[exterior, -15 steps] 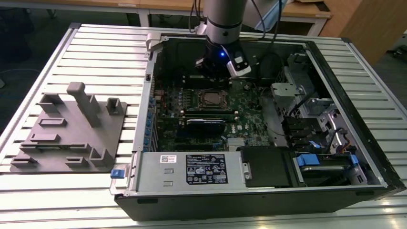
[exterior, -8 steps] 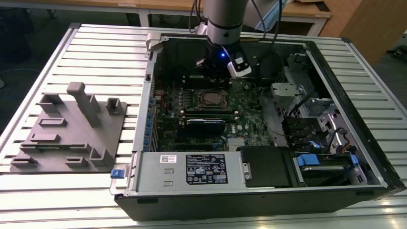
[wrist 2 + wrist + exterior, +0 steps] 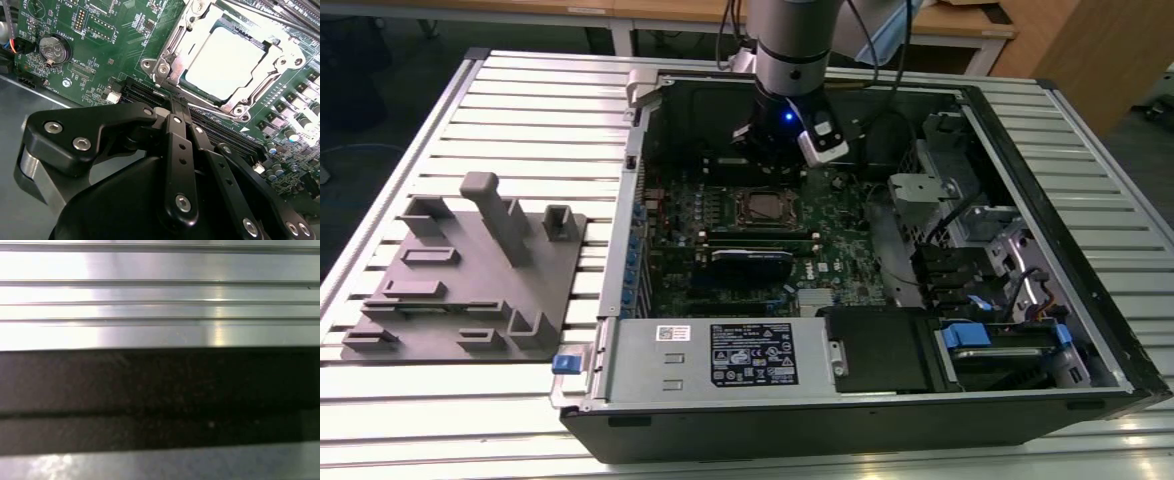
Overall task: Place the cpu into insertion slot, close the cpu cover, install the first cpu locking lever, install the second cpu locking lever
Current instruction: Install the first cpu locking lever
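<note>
Cpu (image 3: pixel 227 62) with gripper (image 3: pixel 172 106) low alongside

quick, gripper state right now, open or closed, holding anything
gripper: closed, nothing seen held in the second wrist view; its tip sits close beside the cpu cover, which lies down around the cpu.
</note>
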`<state>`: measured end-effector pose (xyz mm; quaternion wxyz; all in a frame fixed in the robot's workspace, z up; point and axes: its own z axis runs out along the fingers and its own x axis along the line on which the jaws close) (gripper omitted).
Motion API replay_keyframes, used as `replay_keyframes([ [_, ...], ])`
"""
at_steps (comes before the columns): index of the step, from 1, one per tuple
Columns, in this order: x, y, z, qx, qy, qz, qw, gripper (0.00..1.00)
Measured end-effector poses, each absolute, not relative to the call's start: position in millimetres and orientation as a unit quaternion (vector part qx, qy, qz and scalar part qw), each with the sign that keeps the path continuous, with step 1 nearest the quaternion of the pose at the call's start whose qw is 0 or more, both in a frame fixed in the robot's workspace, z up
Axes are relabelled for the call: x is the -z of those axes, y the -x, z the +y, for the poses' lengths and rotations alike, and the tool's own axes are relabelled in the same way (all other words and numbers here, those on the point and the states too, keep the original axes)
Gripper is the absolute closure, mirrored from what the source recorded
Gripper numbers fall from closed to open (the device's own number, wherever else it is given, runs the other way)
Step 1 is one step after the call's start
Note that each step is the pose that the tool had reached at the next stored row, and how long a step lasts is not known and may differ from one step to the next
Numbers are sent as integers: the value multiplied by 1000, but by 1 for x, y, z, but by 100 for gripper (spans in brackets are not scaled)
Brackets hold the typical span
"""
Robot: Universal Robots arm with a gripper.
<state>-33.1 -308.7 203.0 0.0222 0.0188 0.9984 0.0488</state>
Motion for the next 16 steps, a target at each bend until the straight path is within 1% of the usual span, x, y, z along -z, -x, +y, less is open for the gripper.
replay_keyframes([
  [16,-202,31,-309,-49,-19,998,22,89],
])
